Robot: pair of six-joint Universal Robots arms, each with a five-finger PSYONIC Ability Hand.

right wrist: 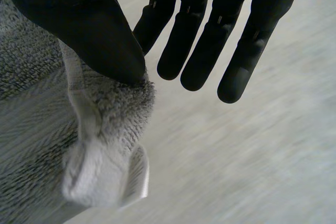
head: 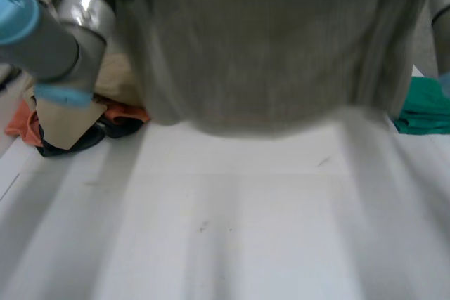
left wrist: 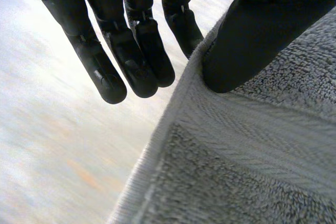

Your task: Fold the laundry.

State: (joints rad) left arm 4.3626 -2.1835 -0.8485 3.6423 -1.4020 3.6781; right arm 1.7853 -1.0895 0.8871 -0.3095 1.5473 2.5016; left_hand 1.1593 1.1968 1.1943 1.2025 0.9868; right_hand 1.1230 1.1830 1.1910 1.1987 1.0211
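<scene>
Aloft, left robot hand (left wrist: 252, 40) and right robot hand (right wrist: 89, 24) pinch a grey towel (head: 260, 54).

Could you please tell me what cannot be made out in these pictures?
- Head view: the grey towel hides the far part of the table; its top is cut off.
- Head view: the left arm covers part of the clothes pile; the edge cuts the green cloth.
- Wrist views: past the left hand and right hand, the towel runs off-frame.
</scene>
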